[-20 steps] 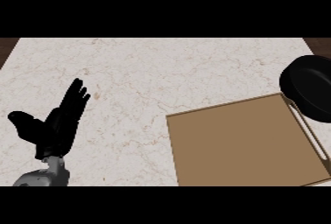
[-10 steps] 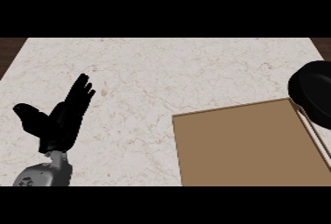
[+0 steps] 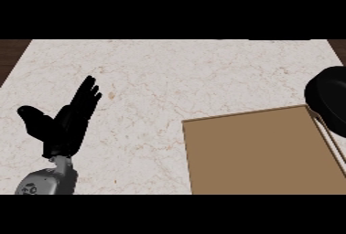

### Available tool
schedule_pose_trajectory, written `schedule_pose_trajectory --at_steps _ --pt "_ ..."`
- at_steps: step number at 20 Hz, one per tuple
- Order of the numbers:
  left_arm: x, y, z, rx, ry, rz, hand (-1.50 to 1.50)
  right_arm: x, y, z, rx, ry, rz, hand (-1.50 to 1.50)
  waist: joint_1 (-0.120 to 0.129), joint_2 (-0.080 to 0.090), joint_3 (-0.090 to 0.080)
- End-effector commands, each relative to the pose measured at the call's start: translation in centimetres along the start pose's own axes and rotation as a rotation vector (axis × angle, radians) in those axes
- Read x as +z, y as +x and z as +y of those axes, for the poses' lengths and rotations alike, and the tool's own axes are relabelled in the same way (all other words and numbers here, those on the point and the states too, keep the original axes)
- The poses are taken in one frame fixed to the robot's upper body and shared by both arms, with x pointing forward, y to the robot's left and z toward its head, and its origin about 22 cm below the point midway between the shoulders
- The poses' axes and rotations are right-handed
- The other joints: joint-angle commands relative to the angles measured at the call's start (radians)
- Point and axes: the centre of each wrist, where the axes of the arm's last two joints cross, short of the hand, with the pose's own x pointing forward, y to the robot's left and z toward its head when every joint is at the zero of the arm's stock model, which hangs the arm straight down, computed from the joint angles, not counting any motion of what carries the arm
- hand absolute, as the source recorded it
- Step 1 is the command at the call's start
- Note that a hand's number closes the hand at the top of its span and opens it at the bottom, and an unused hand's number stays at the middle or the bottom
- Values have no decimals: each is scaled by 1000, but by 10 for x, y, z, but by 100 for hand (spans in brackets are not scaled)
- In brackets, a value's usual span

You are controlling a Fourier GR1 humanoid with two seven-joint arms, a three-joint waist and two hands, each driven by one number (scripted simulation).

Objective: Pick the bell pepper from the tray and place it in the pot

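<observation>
Head view: marble counter, tray lower right, pot at right edge, left hand lower left.

Counter point(image 3: 175, 77) fills most of the frame. Brown tray point(image 3: 260, 153) sits in the lower right; its visible surface is bare. Black pot point(image 3: 329, 98) lies at the right edge, partly cut off, just beside the tray's upper right corner. Left hand point(image 3: 64, 125) rests in the lower left, fingers straight and pointing up, thumb spread, holding nothing. Bell pepper and right hand show nowhere in the frame.

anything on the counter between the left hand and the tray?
No. In the head view, only bare marble counter lies between the open left hand and the brown tray.
</observation>
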Motion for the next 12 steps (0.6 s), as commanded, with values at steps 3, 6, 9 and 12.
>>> schedule_pose_trajectory --at_steps 3,6,9,12 --pt "-13 10 -21 6 -40 -16 0 -38 32 -13 -85 71 -51 150 25 7 0" --pt "0 -3 0 0 -16 -22 0 -47 32 1 -127 100 -15 150 16 3 0" --pt "0 10 -5 7 -34 -13 0 -74 52 16 -109 114 13 150 25 3 0" --pt "-10 -7 2 -9 -24 -2 0 -85 48 47 -87 141 13 150 14 4 0"
